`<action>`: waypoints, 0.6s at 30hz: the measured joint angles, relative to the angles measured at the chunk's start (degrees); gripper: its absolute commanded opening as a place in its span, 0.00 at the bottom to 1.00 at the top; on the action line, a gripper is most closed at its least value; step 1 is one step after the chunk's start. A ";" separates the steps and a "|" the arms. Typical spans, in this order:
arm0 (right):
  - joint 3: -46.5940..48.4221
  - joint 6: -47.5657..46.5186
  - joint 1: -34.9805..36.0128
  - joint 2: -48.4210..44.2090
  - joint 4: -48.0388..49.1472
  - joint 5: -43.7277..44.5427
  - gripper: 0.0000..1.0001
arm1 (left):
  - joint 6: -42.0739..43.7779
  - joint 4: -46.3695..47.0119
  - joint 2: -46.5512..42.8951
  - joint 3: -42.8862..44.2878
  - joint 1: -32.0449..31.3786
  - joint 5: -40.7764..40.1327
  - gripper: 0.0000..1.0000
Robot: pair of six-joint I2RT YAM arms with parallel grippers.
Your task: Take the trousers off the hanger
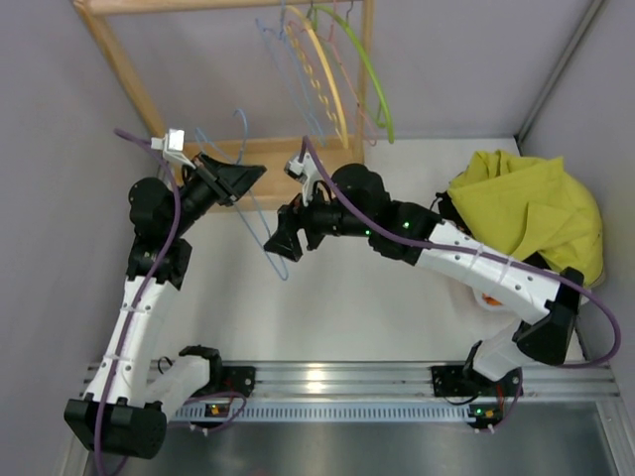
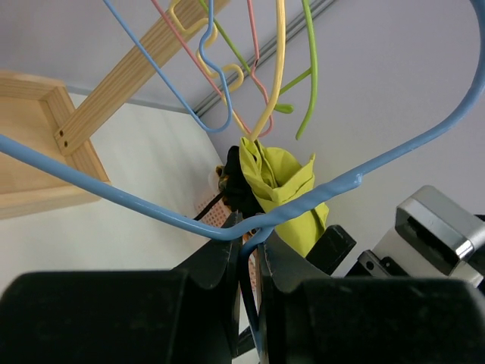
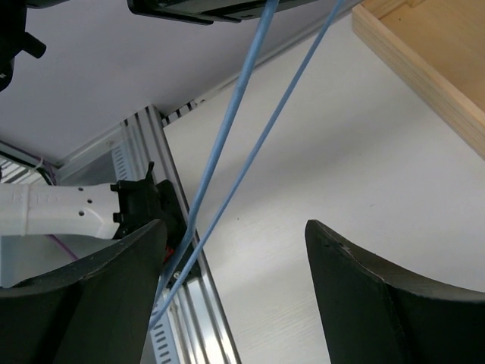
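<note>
hanger [image 2: 318,199] up in the air above the table [image 1: 397,317], bare of any cloth, clamped at a bend of its blue wire by the left gripper [image 2: 250,235], fingers [image 2: 212,280] pressed tight together on the wire. just right of the hanger, near its lower end, the right gripper [image 3: 233,227], jaws standing wide apart and closed on nothing. in the right wrist view, two strands of the hanger's wire close beside the left finger, at the edge of the gap; touching or not, no way to tell. trousers [image 1: 526,208] far to the right of the hanger, in a crumpled heap in a basket, fully off the wire, well apart from both pairs of fingers. behind the hanger, a wooden rack [image 1: 129,69] with other hangers [image 1: 382,99] on it.
</note>
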 measured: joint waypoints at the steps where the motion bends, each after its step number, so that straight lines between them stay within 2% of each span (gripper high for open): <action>1: 0.00 0.09 0.57 0.50 0.17 0.28 0.73 | 0.00 0.04 0.00 -0.09 0.00 -0.24 0.00; 6: 0.35 -0.02 3.28 3.87 1.09 2.56 0.55 | -0.02 0.13 -0.04 -0.68 0.00 -1.75 0.00; 7: 0.44 0.00 3.63 4.72 1.31 3.15 0.46 | 0.09 0.15 -0.13 -0.92 0.00 -2.05 0.00; 9: 0.87 0.17 3.98 6.38 1.31 4.35 0.35 | 0.37 0.13 -0.39 -1.42 0.00 -2.86 0.00; 10: 1.11 0.31 3.98 7.13 1.11 5.01 0.23 | 0.52 0.13 -0.48 -1.60 0.00 -3.21 0.00; 12: 1.22 0.35 3.98 7.96 1.11 6.14 0.10 | 1.09 0.09 -0.61 -1.81 0.00 -4.07 0.00; 13: 1.33 0.35 3.96 8.24 0.94 6.91 0.00 | 1.25 0.11 -0.70 -1.90 0.00 -4.48 0.00; 17: 2.82 0.96 3.89 9.14 -0.26 10.80 0.00 | 1.75 0.70 -1.11 -2.03 0.04 -6.19 0.00; 18: 3.13 0.94 3.93 9.25 -0.46 11.37 0.00 | 1.88 0.90 -1.11 -2.05 0.07 -6.29 0.03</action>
